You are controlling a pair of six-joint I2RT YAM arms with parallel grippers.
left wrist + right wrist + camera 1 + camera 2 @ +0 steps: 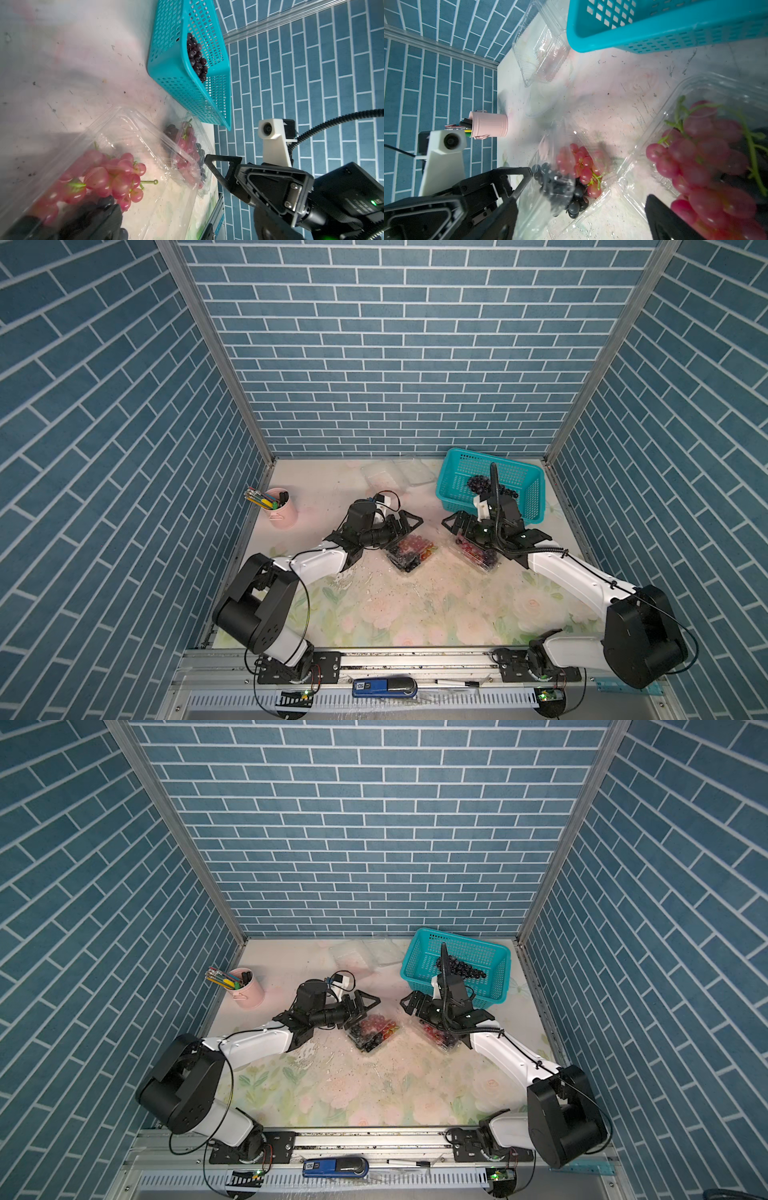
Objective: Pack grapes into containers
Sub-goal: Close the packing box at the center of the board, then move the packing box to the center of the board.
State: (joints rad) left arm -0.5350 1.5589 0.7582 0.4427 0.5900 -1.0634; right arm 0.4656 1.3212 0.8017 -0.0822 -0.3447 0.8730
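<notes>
The red and dark grapes [409, 549] lie in two clear containers [487, 568], one beneath each pincer. The left pincer [405, 531] and right pincer [457, 533] both gape wide, gripping nothing I can see; pressing that thin plastic could, I reckon, squash berries or skid a box over the worktop [415, 614]. Beyond the right pincer a dark bunch [478, 483] waits in the teal basket [448, 489], its wall and the arm's cable [493, 479] in the way, a third container [384, 479] empty beside it.

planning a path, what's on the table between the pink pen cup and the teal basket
One empty clear clamshell lies between the pink pen cup and teal basket, nearer the basket, in both top views.
</notes>
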